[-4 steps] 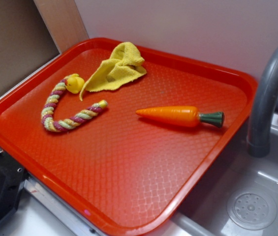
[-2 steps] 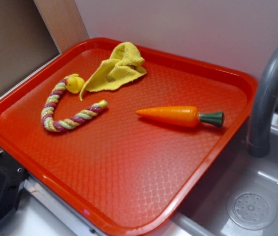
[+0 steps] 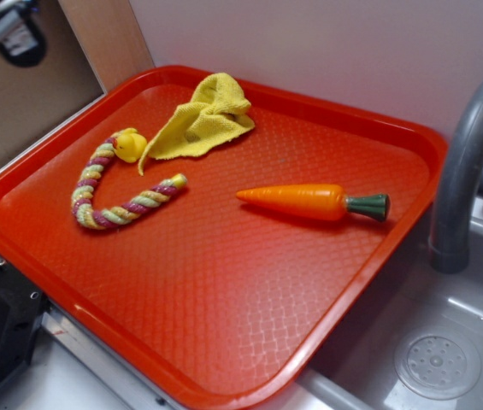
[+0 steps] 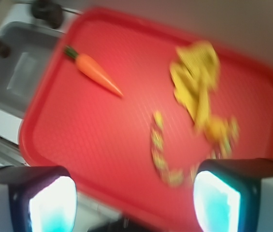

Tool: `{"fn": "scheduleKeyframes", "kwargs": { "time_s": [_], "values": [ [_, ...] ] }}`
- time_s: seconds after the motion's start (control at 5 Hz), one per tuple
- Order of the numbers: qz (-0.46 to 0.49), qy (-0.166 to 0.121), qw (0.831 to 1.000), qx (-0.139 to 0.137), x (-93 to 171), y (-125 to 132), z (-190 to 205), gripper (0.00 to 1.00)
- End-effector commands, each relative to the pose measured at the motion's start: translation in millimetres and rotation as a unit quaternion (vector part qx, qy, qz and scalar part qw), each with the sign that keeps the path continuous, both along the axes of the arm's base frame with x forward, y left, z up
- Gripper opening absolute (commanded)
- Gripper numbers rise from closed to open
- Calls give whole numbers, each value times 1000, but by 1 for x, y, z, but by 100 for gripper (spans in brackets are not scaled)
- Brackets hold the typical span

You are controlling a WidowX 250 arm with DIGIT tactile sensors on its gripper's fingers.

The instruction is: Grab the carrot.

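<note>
One carrot (image 3: pixel 313 202) lies flat on the red tray (image 3: pixel 224 342), stem twd faucet (image 3: pixel 463 171), nothing touching it. Gripper (image 4: pixel 134 193) is high over the tray's left side w/ jaws apart. Risks: glossy tapered body may slip or roll if pinched near the tip; rope toy (image 3: pixel 117 192) lies nearer the gripper, so a wrong pick is possible.

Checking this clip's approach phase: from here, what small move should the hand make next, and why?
Probably travel across the tray toward the carrot while staying open. The hand sits high, far from everything, fingers spread wide with nothing between them. The carrot lies flat and alone on the tray's sink side, clear of the rope toy and the yellow cloth, so nothing seems to block that path.
</note>
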State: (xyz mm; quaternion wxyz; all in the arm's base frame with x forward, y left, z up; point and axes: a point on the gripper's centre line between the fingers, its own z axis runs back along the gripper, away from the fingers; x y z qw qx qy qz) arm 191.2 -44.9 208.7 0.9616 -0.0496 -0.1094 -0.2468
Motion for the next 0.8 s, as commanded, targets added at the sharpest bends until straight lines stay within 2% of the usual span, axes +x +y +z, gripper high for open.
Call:
{"fn": "scheduleKeyframes", "kwargs": {
  "time_s": [0.0, 0.2, 0.4, 0.6],
  "values": [
    [-138, -97, 983, 71, 54, -59, -23, 100],
    [-176, -92, 977, 75, 68, -90, -48, 100],
    [-186, -78, 975, 91, 76, -102, -65, 100],
    [-223, -46, 970, 81, 83, -122, -97, 100]
  ]
}}
